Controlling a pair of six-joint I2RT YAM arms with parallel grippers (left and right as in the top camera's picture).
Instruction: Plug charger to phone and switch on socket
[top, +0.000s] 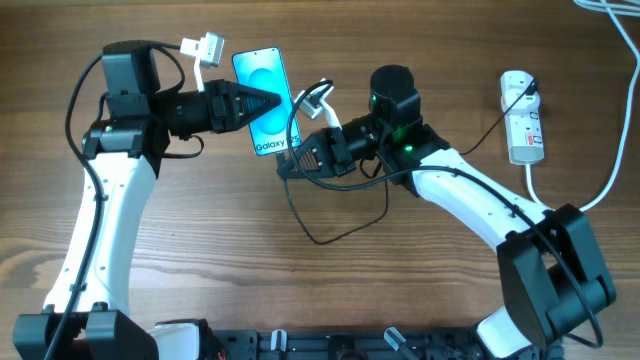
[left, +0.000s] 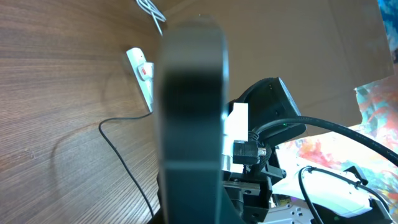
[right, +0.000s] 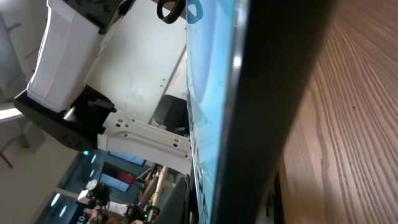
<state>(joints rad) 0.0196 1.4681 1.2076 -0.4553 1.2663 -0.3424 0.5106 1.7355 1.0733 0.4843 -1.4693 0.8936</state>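
The phone (top: 260, 70), cyan screen up with "Galaxy" text at its near end, is held off the table. My left gripper (top: 270, 103) is shut on its middle from the left. In the left wrist view it is a dark edge-on slab (left: 189, 112). My right gripper (top: 292, 160) is at the phone's near end, shut on the charger; the plug tip is hidden. The thin black charger cable (top: 330, 238) loops over the table toward the white socket (top: 524, 118) at the right, which also shows in the left wrist view (left: 142, 73). The right wrist view is filled by the phone's edge (right: 261, 93).
A thick white lead (top: 600, 190) runs from the socket off the right and top edges. The charger cable (left: 124, 158) hangs slack above the wooden table (right: 348, 124). A white connector (top: 205, 47) sticks out by my left wrist.
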